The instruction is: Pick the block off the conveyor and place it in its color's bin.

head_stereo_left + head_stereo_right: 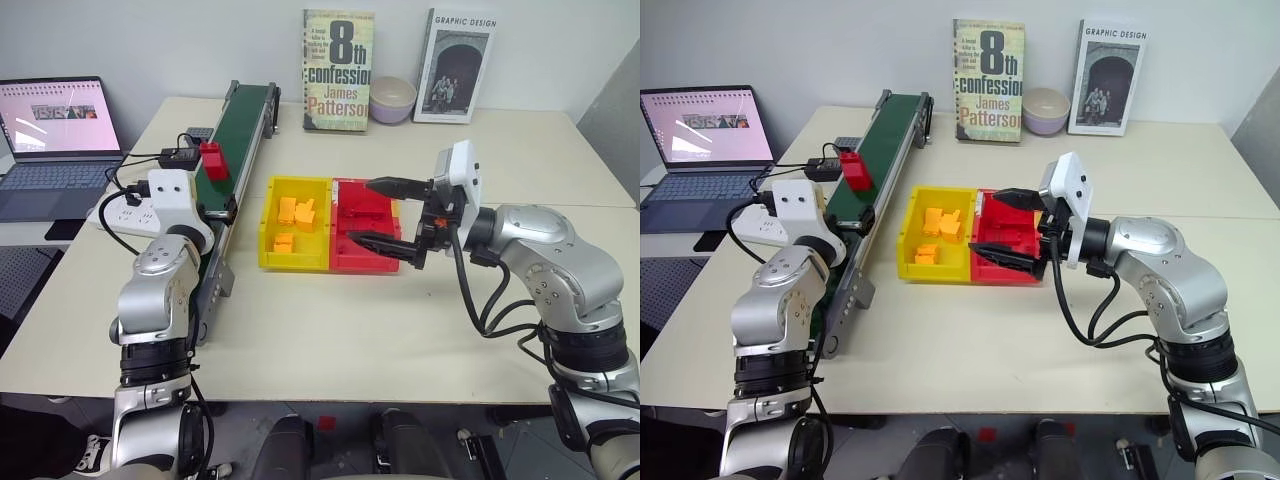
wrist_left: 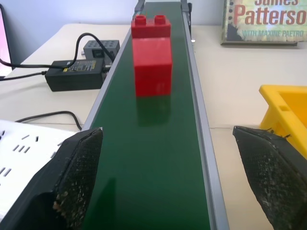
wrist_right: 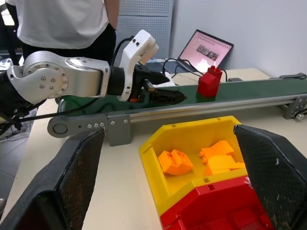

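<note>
Left wrist view: the left gripper (image 2: 168, 182) hovers low over the conveyor (image 2: 153, 158), fingers spread wide to either rail, holding nothing. Just ahead, the block (image 2: 151, 57) stands on the belt, untouched. Across the desk, the right gripper (image 1: 385, 215) hangs with its fingers apart above the bin (image 1: 362, 205), which joins a yellow bin (image 1: 290, 250).

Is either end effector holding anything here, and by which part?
Nothing is held. The left end effector is open short of the red block; the right end effector is open and empty.
</note>
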You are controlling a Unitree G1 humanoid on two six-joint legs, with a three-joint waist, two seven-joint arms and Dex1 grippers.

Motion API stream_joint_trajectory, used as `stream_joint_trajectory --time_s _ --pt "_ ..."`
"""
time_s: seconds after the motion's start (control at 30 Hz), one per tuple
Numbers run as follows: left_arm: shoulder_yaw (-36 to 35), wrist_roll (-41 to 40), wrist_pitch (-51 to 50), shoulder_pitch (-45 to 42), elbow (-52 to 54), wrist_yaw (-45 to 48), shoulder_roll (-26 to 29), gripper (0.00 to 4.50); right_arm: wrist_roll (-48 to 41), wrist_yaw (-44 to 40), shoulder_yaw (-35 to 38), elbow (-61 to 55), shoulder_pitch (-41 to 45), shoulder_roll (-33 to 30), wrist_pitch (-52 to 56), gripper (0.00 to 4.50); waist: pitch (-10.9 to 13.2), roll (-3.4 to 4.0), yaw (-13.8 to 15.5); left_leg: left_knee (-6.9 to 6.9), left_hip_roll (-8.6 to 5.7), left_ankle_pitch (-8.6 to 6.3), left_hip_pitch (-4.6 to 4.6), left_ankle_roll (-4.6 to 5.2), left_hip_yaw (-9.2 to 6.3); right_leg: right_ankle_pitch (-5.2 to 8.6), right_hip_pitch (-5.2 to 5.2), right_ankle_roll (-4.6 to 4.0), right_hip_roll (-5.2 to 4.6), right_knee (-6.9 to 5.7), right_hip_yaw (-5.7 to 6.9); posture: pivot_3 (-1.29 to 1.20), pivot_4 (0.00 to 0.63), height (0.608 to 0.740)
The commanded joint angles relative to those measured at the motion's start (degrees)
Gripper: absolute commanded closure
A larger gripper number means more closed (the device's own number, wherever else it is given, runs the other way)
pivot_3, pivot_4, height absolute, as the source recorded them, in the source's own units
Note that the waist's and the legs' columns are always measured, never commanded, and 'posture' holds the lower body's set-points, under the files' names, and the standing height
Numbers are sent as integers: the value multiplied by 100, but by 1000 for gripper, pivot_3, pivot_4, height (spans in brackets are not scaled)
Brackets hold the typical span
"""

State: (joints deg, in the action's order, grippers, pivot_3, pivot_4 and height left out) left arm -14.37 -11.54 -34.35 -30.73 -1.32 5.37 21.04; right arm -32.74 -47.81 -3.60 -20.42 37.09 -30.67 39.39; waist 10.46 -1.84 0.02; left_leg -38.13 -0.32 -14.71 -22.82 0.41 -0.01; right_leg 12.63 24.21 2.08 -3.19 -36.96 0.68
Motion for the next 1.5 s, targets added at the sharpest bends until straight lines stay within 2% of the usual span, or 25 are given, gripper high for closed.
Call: stream_joint_trajectory --time_s 0.03,0.43,0.67,0.97,1.13,1.23,1.5 --pt "-4 110 215 -172 -98 -77 18 6 -112 106 145 -276 71 -65 88 0 0 0 0 0 0 0 0 0 0 0 0 0 0 0 0 0 150 740" --pt "-63 85 389 -297 -584 -76 -11 6 -197 254 281 -372 68 -145 298 0 0 0 -1 0 1 0 0 0 -1 0 0 0 -3 0 1 0 150 740" --pt "-470 -180 -54 -106 -105 -385 -157 1269 -208 253 328 -325 102 -181 310 0 0 0 -1 1 2 0 0 0 -2 0 0 0 -9 0 1 0 150 740" --pt "-665 -222 -582 194 699 -739 -179 2963 -183 221 318 -200 155 -179 220 0 0 0 -3 0 2 0 0 0 -3 0 0 0 -9 0 1 0 150 740" --pt "-642 -225 -633 -119 541 -648 7 2967 -148 281 325 -254 79 -181 201 0 0 0 -3 0 1 0 0 0 -2 0 0 0 -3 0 2 0 150 740" --pt "-417 -311 -652 -559 192 -234 187 2967 -141 394 392 -389 -46 -225 236 0 0 0 -1 0 1 0 -1 0 -4 0 0 0 2 0 5 0 150 740" --pt "1203 -468 -324 -2008 -923 2506 608 2967 -85 947 715 -1041 -428 -614 529 0 0 -1 79 -2 -17 -1 -9 1 13 -1 -2 2 1 13 12 0 150 740"
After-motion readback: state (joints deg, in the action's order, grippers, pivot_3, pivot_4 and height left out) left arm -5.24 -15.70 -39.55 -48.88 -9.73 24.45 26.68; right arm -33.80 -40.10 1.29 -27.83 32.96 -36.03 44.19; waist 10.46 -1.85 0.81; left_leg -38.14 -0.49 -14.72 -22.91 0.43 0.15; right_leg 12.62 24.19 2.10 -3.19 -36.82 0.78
